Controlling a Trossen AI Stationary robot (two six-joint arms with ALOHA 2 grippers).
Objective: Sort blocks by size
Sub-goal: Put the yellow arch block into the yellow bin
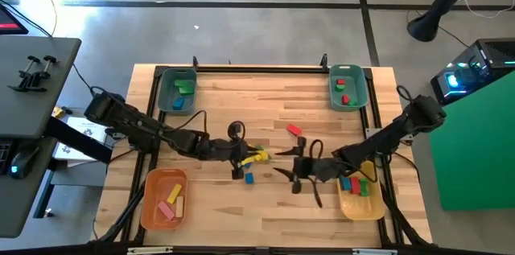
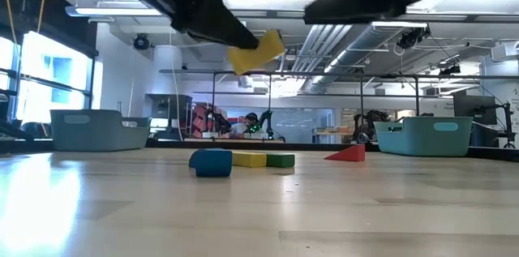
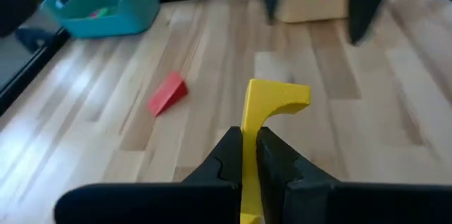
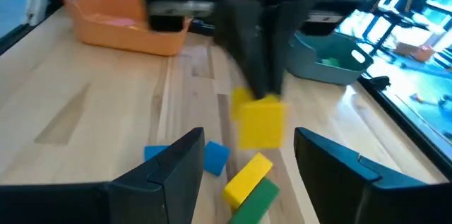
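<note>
My left gripper (image 1: 244, 158) is above the table's middle, shut on a yellow arch-shaped block (image 3: 272, 100), which also shows lifted in the low view (image 2: 258, 50). Below it on the table lie a blue block (image 2: 212, 162), a yellow bar (image 2: 249, 159) and a green block (image 2: 280, 160). A red wedge (image 1: 294, 129) lies flat farther back. My right gripper (image 1: 294, 173) is open and empty, just right of the blocks. Its fingers frame the held block in the right wrist view (image 4: 247, 160). My left gripper pinches the yellow arch block between its two fingers by its thin middle, one on its flat back and one in the arch's hollow. The fingers come from the table's left, slanting down. One end of the block sticks out past the fingertips. The block is clear of the table.
Two teal bins stand at the far left (image 1: 177, 90) and far right (image 1: 346, 86), each with blocks. An orange bin (image 1: 163, 199) with blocks is at the near left. A yellow bin (image 1: 360, 195) with blocks is at the near right. A black frame edges the table.
</note>
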